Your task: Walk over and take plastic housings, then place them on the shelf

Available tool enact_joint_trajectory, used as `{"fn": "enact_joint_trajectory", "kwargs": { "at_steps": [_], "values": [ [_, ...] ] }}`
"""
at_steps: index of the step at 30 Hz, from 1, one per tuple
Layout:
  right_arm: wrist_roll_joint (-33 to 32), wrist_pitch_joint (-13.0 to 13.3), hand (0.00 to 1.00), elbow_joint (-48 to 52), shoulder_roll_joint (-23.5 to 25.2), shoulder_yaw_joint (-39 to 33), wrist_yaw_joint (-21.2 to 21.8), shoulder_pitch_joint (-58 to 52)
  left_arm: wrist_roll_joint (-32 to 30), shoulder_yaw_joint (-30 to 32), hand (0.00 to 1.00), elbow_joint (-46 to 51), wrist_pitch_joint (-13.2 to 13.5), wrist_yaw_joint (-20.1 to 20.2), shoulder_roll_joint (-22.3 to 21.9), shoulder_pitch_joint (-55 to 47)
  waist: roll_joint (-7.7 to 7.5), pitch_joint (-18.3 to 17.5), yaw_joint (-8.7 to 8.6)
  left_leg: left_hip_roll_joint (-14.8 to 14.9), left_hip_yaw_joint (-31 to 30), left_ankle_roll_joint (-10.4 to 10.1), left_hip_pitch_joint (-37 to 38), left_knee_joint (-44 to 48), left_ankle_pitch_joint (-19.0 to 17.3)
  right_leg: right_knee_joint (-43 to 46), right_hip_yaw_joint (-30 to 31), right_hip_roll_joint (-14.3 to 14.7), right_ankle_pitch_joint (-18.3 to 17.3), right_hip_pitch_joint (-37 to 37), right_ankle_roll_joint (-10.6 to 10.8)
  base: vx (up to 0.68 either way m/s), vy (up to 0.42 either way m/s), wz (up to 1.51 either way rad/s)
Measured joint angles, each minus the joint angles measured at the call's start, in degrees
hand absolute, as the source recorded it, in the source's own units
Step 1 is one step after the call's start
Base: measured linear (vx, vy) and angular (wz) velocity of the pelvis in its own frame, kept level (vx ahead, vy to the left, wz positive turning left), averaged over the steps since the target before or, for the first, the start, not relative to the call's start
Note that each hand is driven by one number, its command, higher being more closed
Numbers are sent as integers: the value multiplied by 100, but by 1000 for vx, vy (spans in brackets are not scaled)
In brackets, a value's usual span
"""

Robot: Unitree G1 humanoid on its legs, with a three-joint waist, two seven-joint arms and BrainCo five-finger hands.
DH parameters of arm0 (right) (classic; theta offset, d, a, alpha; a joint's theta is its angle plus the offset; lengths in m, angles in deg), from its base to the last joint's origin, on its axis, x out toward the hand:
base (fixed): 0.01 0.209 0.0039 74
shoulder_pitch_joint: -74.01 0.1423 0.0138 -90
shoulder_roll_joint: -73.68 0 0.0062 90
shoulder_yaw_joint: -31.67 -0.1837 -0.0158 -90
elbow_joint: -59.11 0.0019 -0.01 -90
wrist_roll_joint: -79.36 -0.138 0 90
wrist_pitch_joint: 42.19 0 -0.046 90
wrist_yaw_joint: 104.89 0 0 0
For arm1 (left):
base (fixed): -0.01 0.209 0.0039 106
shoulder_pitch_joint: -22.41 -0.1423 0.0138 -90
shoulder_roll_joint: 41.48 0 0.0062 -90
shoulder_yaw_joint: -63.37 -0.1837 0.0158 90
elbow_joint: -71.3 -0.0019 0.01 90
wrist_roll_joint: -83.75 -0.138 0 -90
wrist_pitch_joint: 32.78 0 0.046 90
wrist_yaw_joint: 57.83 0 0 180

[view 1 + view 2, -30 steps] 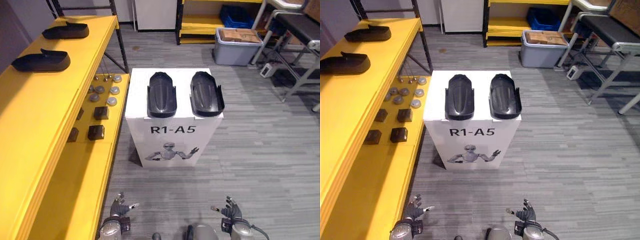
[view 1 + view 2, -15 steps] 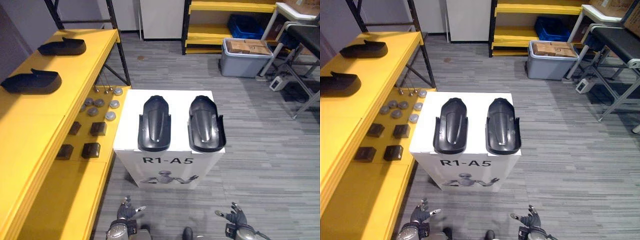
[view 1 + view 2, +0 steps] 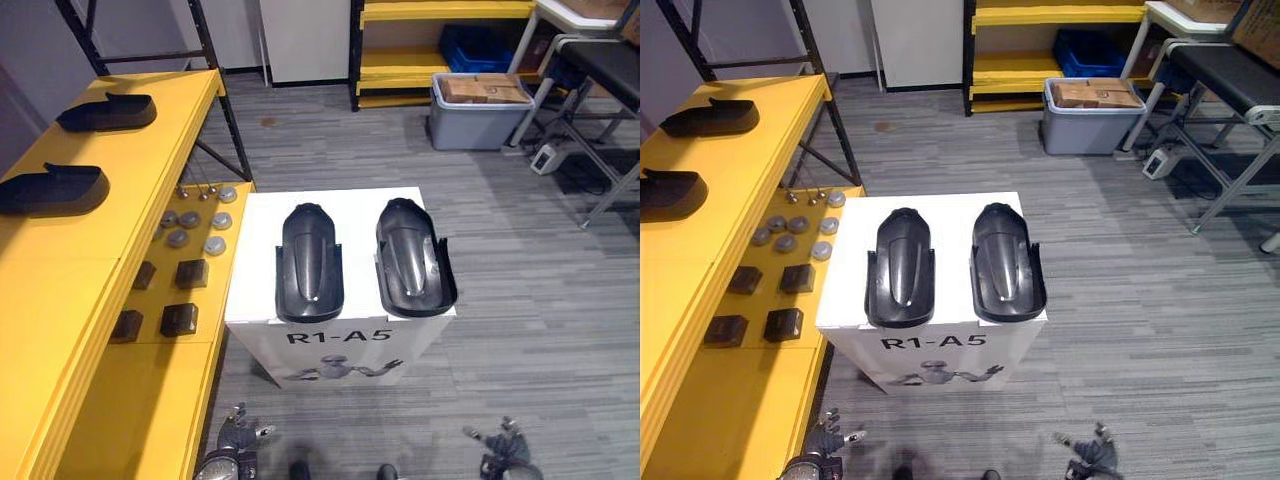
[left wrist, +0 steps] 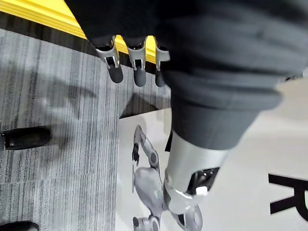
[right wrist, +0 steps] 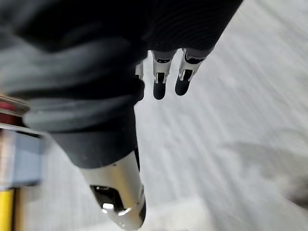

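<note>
Glossy black housings point(image 3: 311, 262), white box point(image 3: 361, 240) with black lettering; yellow shelf point(image 3: 70, 270), grey streaked floor point(image 3: 540, 300); seemingly blue crate point(image 3: 480, 42)

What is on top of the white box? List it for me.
A left housing and a right housing, both black plastic, lie side by side on the white box, not touching. The top beneath them is covered, and the closed box hides its inside.
</note>
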Motion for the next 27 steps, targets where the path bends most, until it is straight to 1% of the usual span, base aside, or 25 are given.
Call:
{"fn": "enact_joint_trajectory", "kwargs": {
  "at_steps": [1,2,4,6,10,12,13,16,17,21,24,26,27],
  "values": [
    [7,1,0,496,-167,-1,-23,3,-32,-2,0,88,0,8,12,-69,-16,-29,-37,1,11,0,-2,-12,0,-1,28,8,0,-19,0,23,5,-12],
    [21,3,0,974,-309,-1,-28,9,-49,-2,0,186,6,15,27,-147,-40,-84,-36,5,41,0,-7,-33,0,-1,106,22,1,-60,-1,20,4,-16],
    [55,10,0,1538,-408,-4,-62,56,-76,-4,0,263,13,19,43,-234,-81,-137,-33,11,105,1,-5,-38,0,-7,151,31,1,-88,-2,6,0,-16],
    [279,28,0,2239,-472,2,-109,183,-78,-12,0,361,30,30,41,-341,-129,-205,-37,11,124,2,-12,-39,2,-8,170,32,3,-110,-2,-13,1,-8],
    [630,132,0,2811,-474,134,-203,521,-81,-18,0,397,61,49,40,-444,-170,-248,-20,5,128,20,-16,-38,14,-10,184,30,20,-118,-2,-35,7,-2],
    [756,188,0,3020,-506,410,-234,719,-81,-41,0,405,61,106,41,-498,-173,-251,-1,1,124,30,-23,-39,25,-14,184,28,31,-161,-3,-68,9,0],
    [835,221,0,3055,-516,625,-236,858,-81,-75,0,406,61,143,36,-516,-173,-250,18,0,108,36,-27,-50,38,-25,171,27,37,-161,-2,-62,7,3],
    [910,223,0,2963,-531,947,-246,1101,-81,-181,0,407,64,154,31,-535,-173,-250,101,-9,31,48,-35,-120,91,-71,119,27,64,-152,-7,-35,4,9],
    [929,223,0,2886,-534,1006,-250,1185,-81,-194,0,407,64,156,29,-538,-173,-250,101,-12,7,49,-38,-144,115,-72,104,26,65,-154,-8,-17,4,17],
    [1152,205,0,2187,-557,1253,-308,1755,-80,-273,0,409,66,152,14,-555,-173,-250,129,-32,-193,71,-100,-241,220,-109,-97,10,70,-140,-9,-8,5,24],
    [1429,113,0,1769,-560,1411,-434,2075,-81,-324,0,409,65,145,12,-614,-171,-250,155,-43,-313,85,-160,-242,249,-174,-207,2,89,-73,-15,19,9,22],
    [1607,54,0,1461,-559,1438,-517,2207,-80,-423,0,409,65,134,9,-631,-170,-251,231,-47,-347,91,-160,-242,257,-187,-234,-3,91,-45,-17,24,12,14],
    [1652,-22,0,1238,-559,1455,-562,2331,-80,-462,0,408,65,130,-8,-635,-169,-250,265,-58,-360,112,-173,-245,274,-196,-245,-13,92,-47,-17,2,12,6]
  ]
}}
